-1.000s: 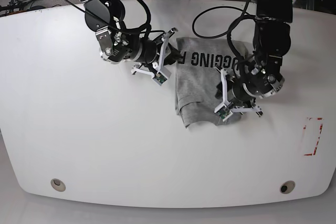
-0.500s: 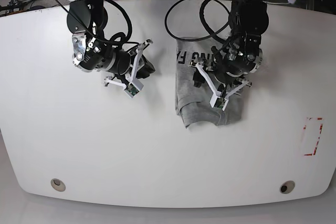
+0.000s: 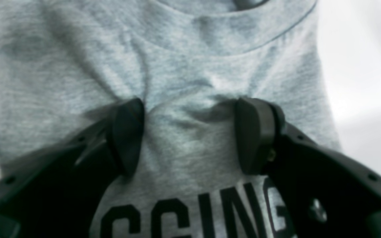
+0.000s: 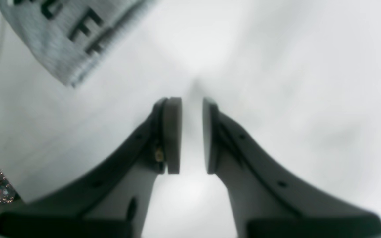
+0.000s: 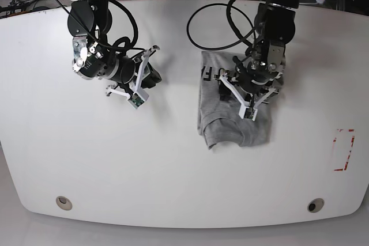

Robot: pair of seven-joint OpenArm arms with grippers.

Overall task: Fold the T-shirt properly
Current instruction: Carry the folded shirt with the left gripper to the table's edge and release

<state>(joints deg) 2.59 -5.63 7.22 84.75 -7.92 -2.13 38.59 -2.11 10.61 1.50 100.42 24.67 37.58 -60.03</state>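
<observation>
The grey T-shirt [image 5: 226,126] lies folded into a compact rectangle right of the table's middle, with black lettering on its upper part. My left gripper [image 5: 248,89] stands over the shirt's upper half. In the left wrist view this gripper [image 3: 190,132] is open, and its two dark fingertips [image 3: 127,132] press down on the T-shirt [image 3: 190,66] just below the collar, nothing pinched. My right gripper [image 5: 149,76] hovers over bare table well left of the shirt. Its pads [image 4: 172,132] are all but shut, a narrow empty slit between them, and a corner of the T-shirt [image 4: 61,39] shows at upper left.
A red tape rectangle [image 5: 344,150] marks the table near its right edge. Two round holes [image 5: 63,203] [image 5: 315,205] sit near the front edge. Cables and equipment crowd the floor behind the white table [image 5: 86,159].
My left gripper opened and moved down onto the shirt's upper middle. The shirt shifted slightly right. My right arm drew back leftward, away from the shirt.
</observation>
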